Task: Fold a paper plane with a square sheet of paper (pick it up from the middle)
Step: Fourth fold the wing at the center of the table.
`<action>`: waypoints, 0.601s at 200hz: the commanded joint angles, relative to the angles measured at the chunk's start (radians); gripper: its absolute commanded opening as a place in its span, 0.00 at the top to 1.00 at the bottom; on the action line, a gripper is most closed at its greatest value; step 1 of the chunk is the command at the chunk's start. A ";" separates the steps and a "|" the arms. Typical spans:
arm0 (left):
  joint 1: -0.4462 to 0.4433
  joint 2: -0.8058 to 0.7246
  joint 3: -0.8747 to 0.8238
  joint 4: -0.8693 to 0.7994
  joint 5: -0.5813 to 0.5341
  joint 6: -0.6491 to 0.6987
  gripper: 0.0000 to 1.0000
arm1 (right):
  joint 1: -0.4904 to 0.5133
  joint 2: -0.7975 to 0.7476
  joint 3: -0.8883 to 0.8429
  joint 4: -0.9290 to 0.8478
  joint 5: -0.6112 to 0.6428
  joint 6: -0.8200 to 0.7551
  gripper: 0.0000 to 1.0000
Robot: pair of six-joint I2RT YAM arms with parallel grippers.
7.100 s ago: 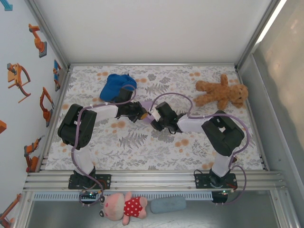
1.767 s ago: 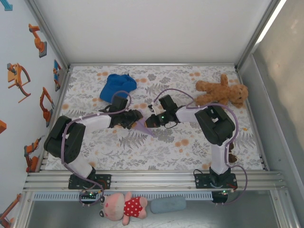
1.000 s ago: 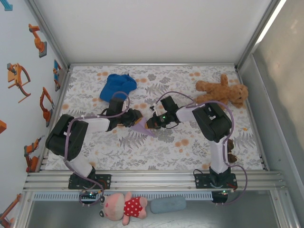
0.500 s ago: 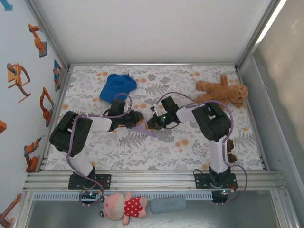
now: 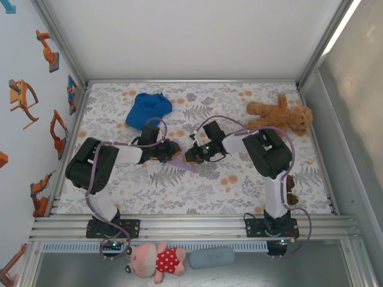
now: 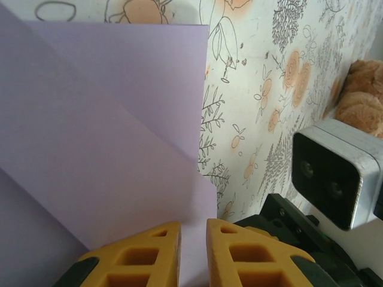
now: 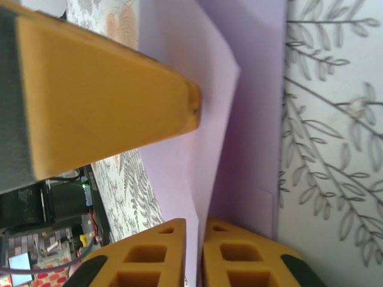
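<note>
The lavender sheet of paper [image 5: 184, 162] lies folded on the floral table between both grippers, its pointed end toward the near right. In the left wrist view the paper [image 6: 108, 119] shows diagonal creases. My left gripper [image 5: 173, 153] rests over the paper's edge. Its fingertips [image 6: 193, 230] stand a narrow gap apart, and paper shows through the gap. My right gripper [image 5: 190, 156] faces it from the right. A raised fold of the paper [image 7: 251, 119] runs into the slim gap between the right jaws [image 7: 194, 226], which do not pinch it. A left finger [image 7: 108, 89] hovers over the paper.
A blue fabric cap [image 5: 148, 109] lies at the back left and a brown teddy bear [image 5: 278, 116] at the back right. A pink plush toy [image 5: 157, 260] and a grey-blue pad [image 5: 212, 257] sit in front of the arm bases, off the table.
The right jaws have narrowed slightly around the paper fold. The left arm's elbow has swung to the right while its jaws widened a little. The paper has stayed in place.
</note>
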 commanded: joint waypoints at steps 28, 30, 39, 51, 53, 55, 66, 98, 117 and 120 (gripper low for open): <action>0.000 0.020 0.027 -0.047 -0.018 -0.016 0.80 | -0.017 -0.078 -0.005 -0.077 0.013 -0.029 0.73; 0.000 0.019 0.027 -0.048 -0.017 -0.016 0.81 | -0.018 -0.080 -0.006 -0.079 0.015 -0.028 0.72; 0.000 0.020 0.027 -0.047 -0.016 -0.016 0.81 | -0.023 -0.092 -0.013 -0.089 0.021 -0.030 0.71; 0.001 0.020 0.026 -0.050 -0.017 -0.016 0.81 | -0.029 -0.111 -0.021 -0.111 0.042 -0.042 0.69; 0.001 0.020 0.026 -0.051 -0.017 -0.016 0.81 | -0.030 -0.113 -0.023 -0.117 0.047 -0.047 0.68; 0.000 0.020 0.026 -0.051 -0.017 -0.016 0.81 | -0.031 -0.117 -0.024 -0.124 0.051 -0.053 0.68; 0.000 0.019 0.029 -0.053 -0.018 -0.016 0.81 | -0.031 -0.136 -0.028 -0.164 0.086 -0.080 0.65; 0.001 0.021 0.031 -0.054 -0.018 -0.017 0.81 | -0.029 -0.169 -0.045 -0.227 0.170 -0.133 0.57; 0.000 0.023 0.033 -0.056 -0.017 -0.019 0.81 | -0.023 -0.176 -0.043 -0.263 0.220 -0.161 0.55; 0.001 0.023 0.033 -0.056 -0.018 -0.019 0.81 | -0.021 -0.176 -0.040 -0.267 0.226 -0.166 0.55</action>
